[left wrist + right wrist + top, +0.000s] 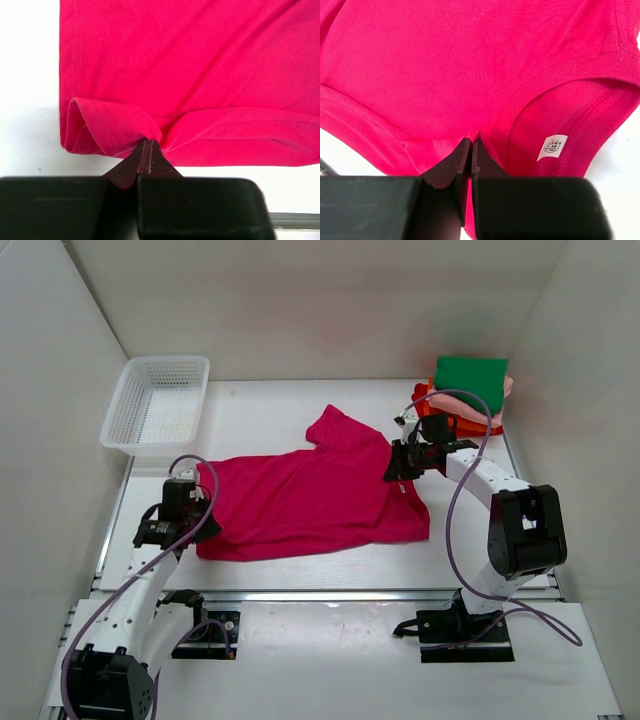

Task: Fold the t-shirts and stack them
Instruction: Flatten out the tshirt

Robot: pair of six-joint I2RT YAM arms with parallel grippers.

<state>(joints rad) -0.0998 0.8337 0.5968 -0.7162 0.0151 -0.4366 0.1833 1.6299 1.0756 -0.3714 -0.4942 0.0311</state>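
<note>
The magenta-pink t-shirt (305, 498) lies spread across the middle of the table, one sleeve pointing to the back. My left gripper (196, 502) is shut on its bottom hem at the left end; the hem bunches at the fingertips (148, 145). My right gripper (398, 468) is shut on the shirt's shoulder by the collar; in the right wrist view (471, 142) the collar and a white label (552, 147) show to the right. A stack of folded shirts sits at the back right, the green one (470, 380) on top, light pink (507, 386) and orange-red (470, 424) edges below.
A white mesh basket (158, 403) stands at the back left. White walls close in the table on the left, back and right. The arm bases and cables sit at the near edge.
</note>
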